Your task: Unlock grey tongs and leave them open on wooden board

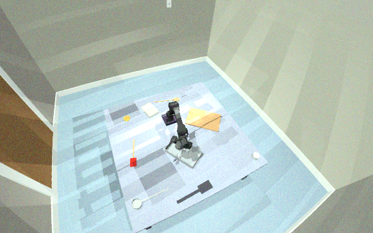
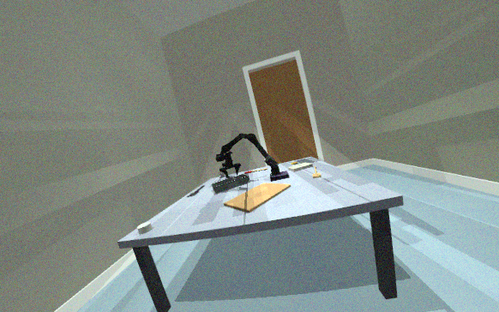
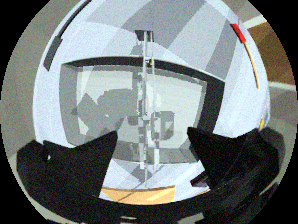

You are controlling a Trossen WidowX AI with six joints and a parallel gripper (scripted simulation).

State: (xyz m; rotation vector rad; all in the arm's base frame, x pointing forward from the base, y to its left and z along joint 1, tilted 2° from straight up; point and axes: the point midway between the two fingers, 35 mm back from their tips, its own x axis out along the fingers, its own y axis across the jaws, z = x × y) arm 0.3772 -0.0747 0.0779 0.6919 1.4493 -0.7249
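The grey tongs [image 1: 177, 157] [image 3: 146, 55] lie across the roasting tin [image 1: 198, 160] [image 2: 231, 185] [image 3: 215, 107]. In the wrist view they run lengthwise up the middle, with a dark piece at the far end; their near end reaches past the tin's near rim. My gripper [image 1: 181, 144] [image 2: 231, 174] [image 3: 152, 133] is open and empty, pointing down above the tin, with one finger to each side of the tongs in the wrist view. The arm hides part of the tongs in the top view. The wooden board [image 1: 198, 116] [image 2: 261, 195] [image 3: 160, 195] lies flat beside the tin.
A red-headed tool [image 1: 133, 162] [image 3: 239, 33], a dark spatula [image 1: 205, 187], a pale ladle [image 1: 136, 203] and a white round object [image 1: 256, 155] [image 2: 144, 227] lie around the tin. A pale block [image 1: 150, 109], a yellow disc [image 1: 127, 118] and a wooden utensil [image 1: 176, 99] are near the arm's base.
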